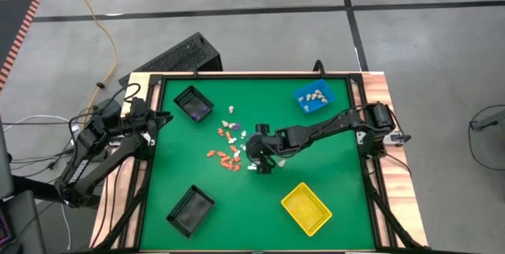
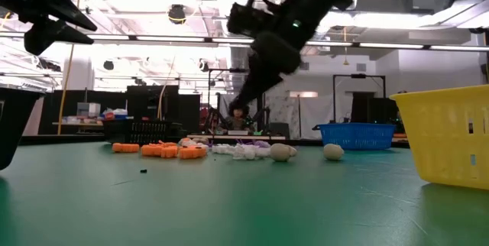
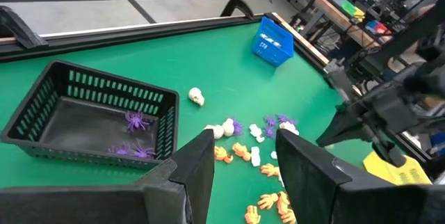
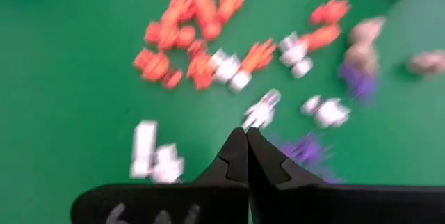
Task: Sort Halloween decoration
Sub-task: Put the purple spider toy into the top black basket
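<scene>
Green felt covers the table [image 1: 331, 175], and on it we see the Halloween decoration [image 1: 227, 145], a heap of tiny orange, white, purple and beige pieces near the middle. We see the right gripper [image 1: 263, 165] reach out over the table and hang just beside the heap, above the green felt. Its two fingers [image 4: 236, 156] are pressed together with nothing between them. The left gripper [image 3: 240, 156] waits at the left edge of the table, with its fingers spread apart and empty. We see some purple pieces [image 3: 132, 133] in the black bin [image 1: 193, 103] at the far left, and beige pieces [image 1: 317, 94] in the blue bin [image 1: 302, 102] at the far right. The yellow bin [image 1: 306, 209] sits at the near right, and a second black bin [image 1: 190, 209] at the near left.
</scene>
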Controlling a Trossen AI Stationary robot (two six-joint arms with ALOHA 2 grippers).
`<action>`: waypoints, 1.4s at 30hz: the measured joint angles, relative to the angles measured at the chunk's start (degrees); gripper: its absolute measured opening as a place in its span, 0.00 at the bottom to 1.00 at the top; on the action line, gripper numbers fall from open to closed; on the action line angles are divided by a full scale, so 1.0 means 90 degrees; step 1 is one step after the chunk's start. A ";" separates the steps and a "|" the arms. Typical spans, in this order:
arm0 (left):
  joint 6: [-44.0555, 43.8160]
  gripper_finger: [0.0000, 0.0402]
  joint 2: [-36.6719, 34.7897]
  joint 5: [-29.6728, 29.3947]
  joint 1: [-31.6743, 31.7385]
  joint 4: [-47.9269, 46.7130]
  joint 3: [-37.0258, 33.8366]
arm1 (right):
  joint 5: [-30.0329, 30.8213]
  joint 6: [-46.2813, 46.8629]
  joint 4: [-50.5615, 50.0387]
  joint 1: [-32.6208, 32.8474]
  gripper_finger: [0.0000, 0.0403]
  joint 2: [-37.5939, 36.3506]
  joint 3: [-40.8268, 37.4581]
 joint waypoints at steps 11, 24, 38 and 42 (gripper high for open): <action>0.0003 0.36 0.0000 -0.0059 0.0000 -0.0002 0.0000 | -0.0484 0.1364 -0.0549 -0.0528 0.28 0.0017 0.0097; 0.0097 0.36 0.0000 -0.0085 0.0001 0.0001 -0.0008 | -0.0381 0.2511 -0.0624 -0.0016 0.64 0.0647 0.0063; -0.0005 0.36 -0.0002 -0.0087 0.0000 -0.0104 -0.0012 | -0.0221 0.2670 -0.0729 -0.0065 0.41 0.0699 0.0075; 0.0007 0.36 -0.0002 -0.0172 -0.0001 -0.0104 -0.0012 | -0.0232 0.2669 -0.0824 -0.0109 0.21 0.0694 0.0075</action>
